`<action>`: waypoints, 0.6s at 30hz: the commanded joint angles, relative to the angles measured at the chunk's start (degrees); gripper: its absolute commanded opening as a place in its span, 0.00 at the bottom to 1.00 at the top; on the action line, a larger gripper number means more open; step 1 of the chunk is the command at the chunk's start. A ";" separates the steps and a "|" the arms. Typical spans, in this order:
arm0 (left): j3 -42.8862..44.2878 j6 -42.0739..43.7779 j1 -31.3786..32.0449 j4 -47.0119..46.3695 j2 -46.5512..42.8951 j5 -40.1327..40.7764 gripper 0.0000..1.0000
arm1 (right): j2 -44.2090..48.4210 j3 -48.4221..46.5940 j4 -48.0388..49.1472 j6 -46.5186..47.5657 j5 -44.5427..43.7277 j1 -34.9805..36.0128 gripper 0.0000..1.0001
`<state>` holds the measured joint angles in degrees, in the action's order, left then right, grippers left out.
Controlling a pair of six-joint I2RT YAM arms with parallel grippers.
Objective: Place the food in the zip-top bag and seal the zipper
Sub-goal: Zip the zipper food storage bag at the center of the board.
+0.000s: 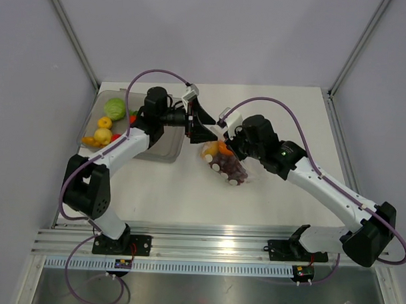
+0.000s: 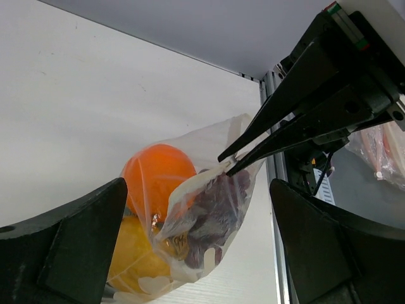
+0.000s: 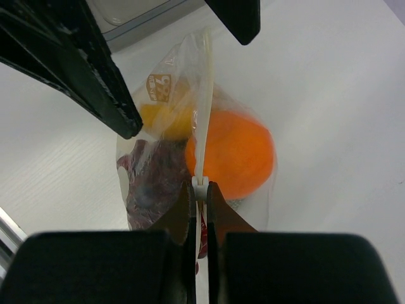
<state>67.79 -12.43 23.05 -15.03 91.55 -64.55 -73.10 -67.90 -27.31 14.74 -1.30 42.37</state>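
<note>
zip-top bag (image 2: 212,149): orange (image 2: 158,177), grapes (image 2: 215,209), yellow piece (image 2: 133,253) | tray (image 1: 160,150): green piece (image 1: 114,109), yellow fruits (image 1: 104,122)

The zip-top bag (image 1: 226,167) lies mid-bench with its far side hemmed in. The left tool (image 1: 214,131) stands wide open there, one finger on each side of the bag's mouth, and the right tool (image 1: 224,143) is pinched tight on the zipper (image 3: 204,107) between them. The tray (image 1: 159,152) and the left arm (image 1: 123,146) fill the far left. Bare bench (image 1: 188,198) lies free in front of the bag and at the far right.
</note>
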 commanded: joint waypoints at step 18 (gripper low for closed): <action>-1.87 -7.96 2.53 -14.24 3.72 -4.26 0.30 | 1.21 -2.94 2.96 -1.38 1.12 -0.01 0.00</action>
<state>66.00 -19.75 25.19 -24.45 94.91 -66.37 -73.14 -67.92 -27.33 14.15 -0.73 42.37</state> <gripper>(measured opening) 0.344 0.037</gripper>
